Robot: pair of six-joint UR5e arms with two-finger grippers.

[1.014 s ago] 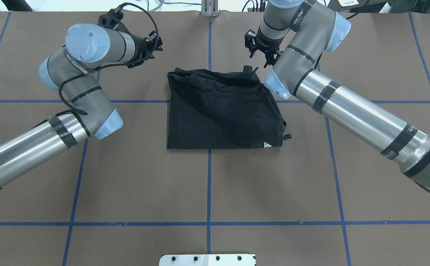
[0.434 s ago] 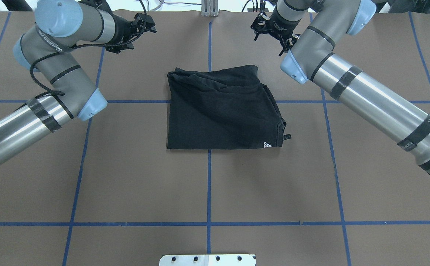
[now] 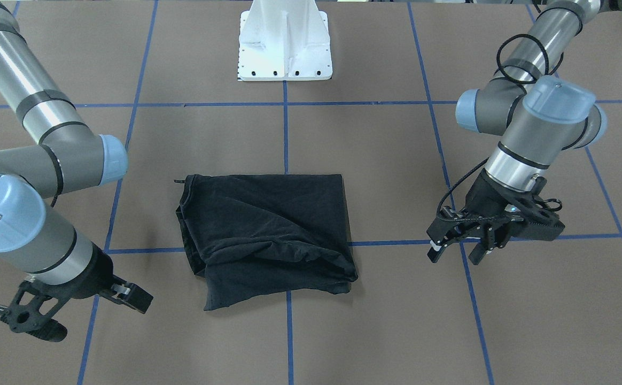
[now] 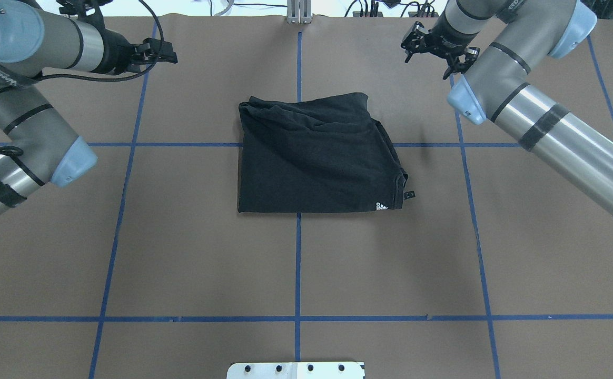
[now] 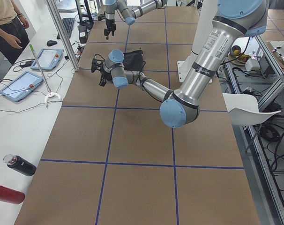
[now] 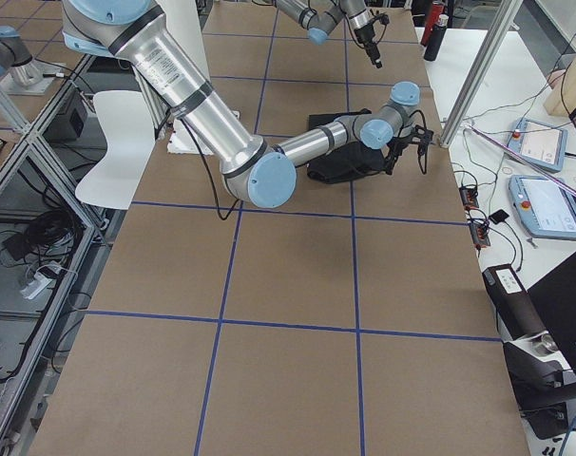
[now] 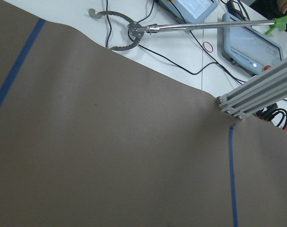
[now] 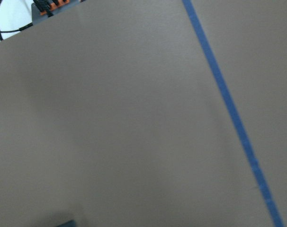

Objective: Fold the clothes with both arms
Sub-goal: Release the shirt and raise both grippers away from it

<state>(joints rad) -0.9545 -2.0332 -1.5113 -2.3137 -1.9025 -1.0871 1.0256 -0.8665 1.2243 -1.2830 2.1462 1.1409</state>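
Left gripper (image 3: 455, 250) and right gripper (image 3: 89, 315), both spread and empty, either side of black T-shirt (image 3: 268, 230).

My worktable, a flat surface of brown paper (image 4: 190, 252), is gridded with blue tape lines (image 4: 297, 263). Beside it stands a white bench (image 5: 15, 126) bearing two grey tablets (image 5: 21, 86); a silver aluminium post (image 5: 62, 35) rises at their boundary.
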